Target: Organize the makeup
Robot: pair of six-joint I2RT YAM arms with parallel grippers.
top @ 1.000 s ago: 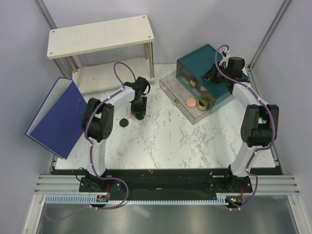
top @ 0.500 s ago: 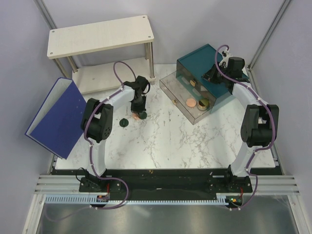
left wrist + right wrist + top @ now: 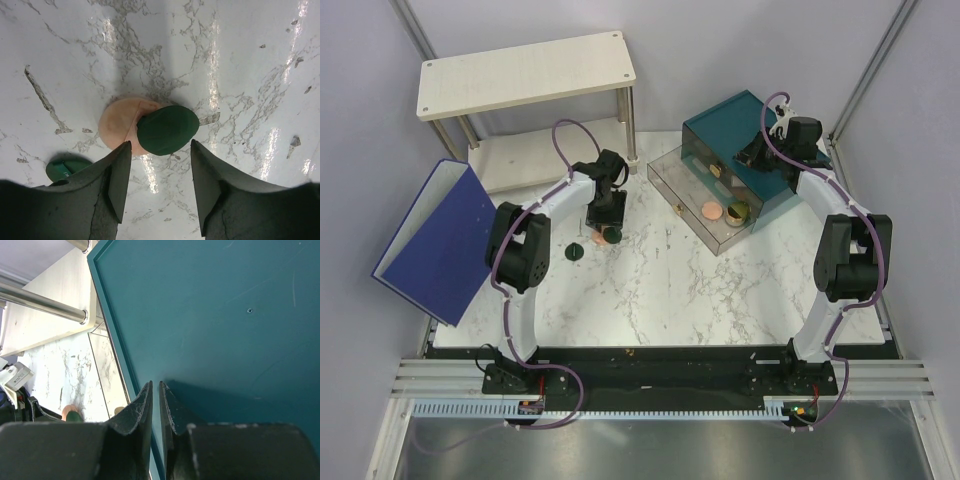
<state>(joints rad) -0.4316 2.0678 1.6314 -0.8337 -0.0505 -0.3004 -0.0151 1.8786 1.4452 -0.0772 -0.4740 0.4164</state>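
Observation:
A peach-pink round compact (image 3: 116,129) lies on the marble with a dark green round lid (image 3: 167,129) resting tilted on its right part; the pair shows in the top view (image 3: 610,233). A second dark green lid (image 3: 67,167) lies to the left, also in the top view (image 3: 576,252). My left gripper (image 3: 160,185) is open and empty, just above and behind the pair (image 3: 608,212). A peach compact (image 3: 710,212) and a gold-rimmed tin (image 3: 737,212) lie in the clear drawer (image 3: 670,178). My right gripper (image 3: 155,405) is shut and empty over the teal box top (image 3: 225,315).
The teal drawer box (image 3: 730,125) stands at the back right with its clear drawer pulled out toward the centre. A white two-level shelf (image 3: 520,75) stands at the back left. A blue binder (image 3: 440,240) leans at the table's left edge.
My left gripper has drawn back from the spot it covered, uncovering the peach compact with the green lid on it. The right arm has not moved.

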